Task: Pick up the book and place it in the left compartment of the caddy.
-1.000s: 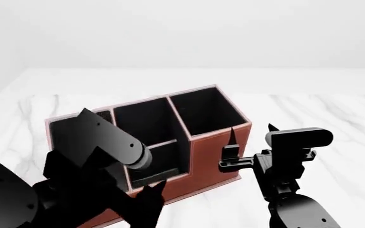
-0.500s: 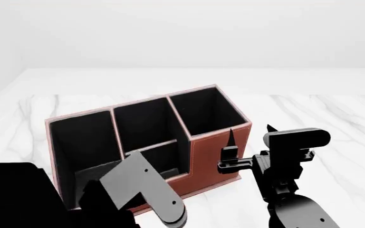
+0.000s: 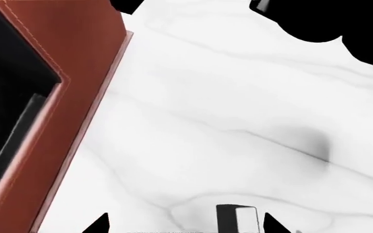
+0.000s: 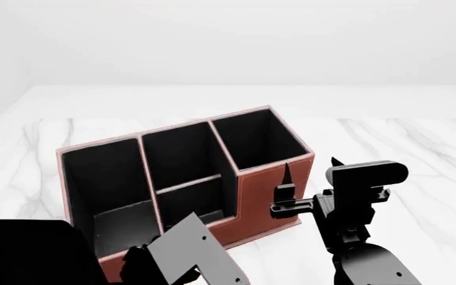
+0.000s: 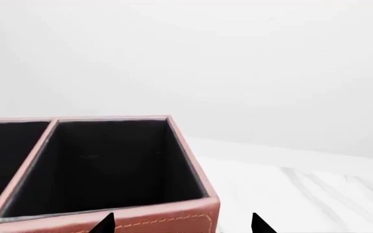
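Note:
The reddish-brown caddy (image 4: 268, 196) stands mid-table, black inside. Its left compartment (image 4: 105, 178) is uncovered and holds nothing I can see. In the left wrist view the caddy's outer wall (image 3: 63, 121) runs along one side. The book (image 3: 237, 219), small and dark with a whitish edge, sits on the table between the tips of my open left gripper (image 3: 185, 225), nearer one tip and cut off by the frame edge. In the head view the book and left gripper are hidden under my left arm (image 4: 200, 252). My right gripper (image 4: 312, 169) is open and empty beside the caddy's taller end bay (image 5: 141, 221).
The white marble table (image 4: 386, 136) stretches to the right of and behind the caddy. Its far edge meets a plain pale wall. Black robot parts (image 3: 329, 19) fill one corner of the left wrist view. A soft shadow (image 3: 310, 143) lies on the table.
My left arm has swung from above the caddy's left compartment down towards the table in front of the caddy, uncovering that compartment. The right arm has barely moved.

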You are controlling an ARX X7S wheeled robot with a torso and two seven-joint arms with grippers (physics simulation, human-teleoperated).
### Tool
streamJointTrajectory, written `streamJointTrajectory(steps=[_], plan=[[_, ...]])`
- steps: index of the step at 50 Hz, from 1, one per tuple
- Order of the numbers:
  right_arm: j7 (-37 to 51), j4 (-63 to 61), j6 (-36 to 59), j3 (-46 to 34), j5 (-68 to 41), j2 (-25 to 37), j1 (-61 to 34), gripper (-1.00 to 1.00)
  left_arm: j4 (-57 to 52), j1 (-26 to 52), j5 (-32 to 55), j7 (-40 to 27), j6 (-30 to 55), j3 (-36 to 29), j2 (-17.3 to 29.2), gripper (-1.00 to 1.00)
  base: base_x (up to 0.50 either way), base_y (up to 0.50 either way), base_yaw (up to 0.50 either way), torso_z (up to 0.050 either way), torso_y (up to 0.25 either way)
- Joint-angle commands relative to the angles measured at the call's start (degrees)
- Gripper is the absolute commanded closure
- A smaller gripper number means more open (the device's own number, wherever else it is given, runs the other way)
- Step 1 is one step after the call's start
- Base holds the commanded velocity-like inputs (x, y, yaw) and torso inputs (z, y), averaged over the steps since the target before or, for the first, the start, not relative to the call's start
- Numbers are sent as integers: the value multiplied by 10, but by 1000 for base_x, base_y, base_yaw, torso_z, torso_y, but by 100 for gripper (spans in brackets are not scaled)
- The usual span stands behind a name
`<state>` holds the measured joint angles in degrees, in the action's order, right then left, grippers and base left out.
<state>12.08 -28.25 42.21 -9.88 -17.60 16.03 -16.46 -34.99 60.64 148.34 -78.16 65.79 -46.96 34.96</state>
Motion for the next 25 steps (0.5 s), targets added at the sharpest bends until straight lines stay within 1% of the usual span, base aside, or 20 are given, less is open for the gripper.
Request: streamJointTrajectory(steps=[1, 7, 19, 25], plan=[[1, 4, -2, -3, -2, 1, 0, -100, -27, -31, -13, -4, -33, -22, -17, -100, 0, 0, 0, 0, 0], [2, 6, -5, -3, -2, 2, 1, -100, -30, -58, -37, -2, -35, -41, -27, -100, 0, 0, 0, 0, 0], [4, 5, -5, -3, -7, 4, 1, -100, -11, -82, -72, 14, -34, -50, -38, -100, 0, 0, 0, 0, 0], [4, 5, -6, -2, -9, 5, 1, -100, 6, -102, -100, 34, -21, -54, -48, -100, 0, 0, 0, 0, 0]])
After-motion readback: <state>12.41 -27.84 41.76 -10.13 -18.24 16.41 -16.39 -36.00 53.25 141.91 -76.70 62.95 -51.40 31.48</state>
